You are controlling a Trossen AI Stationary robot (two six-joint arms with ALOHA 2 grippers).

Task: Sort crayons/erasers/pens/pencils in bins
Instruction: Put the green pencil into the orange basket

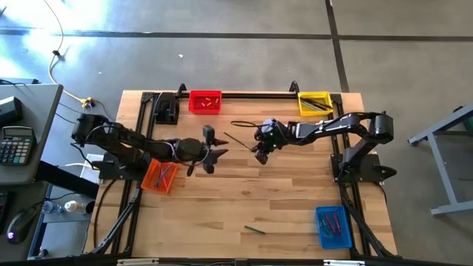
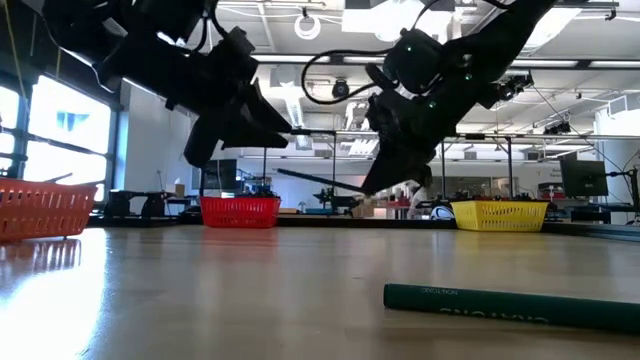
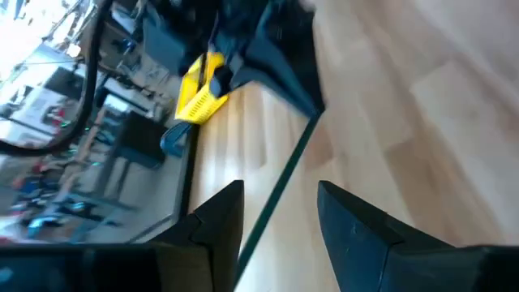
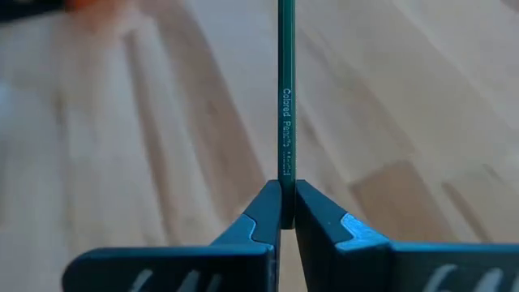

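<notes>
Pincer (image 4: 288,212) of right arm clamped on green pencil (image 4: 285,89), mid-table.

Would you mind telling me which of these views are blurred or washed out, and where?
Left wrist view: the room behind is smeared, though the green pencil reads clearly. Right wrist view: the right gripper and the pencil's lettering are sharp, the table beyond soft. Low view: the window at left glares white, and the near pencil is slightly soft. High view: the floor at upper left is washed out.
</notes>
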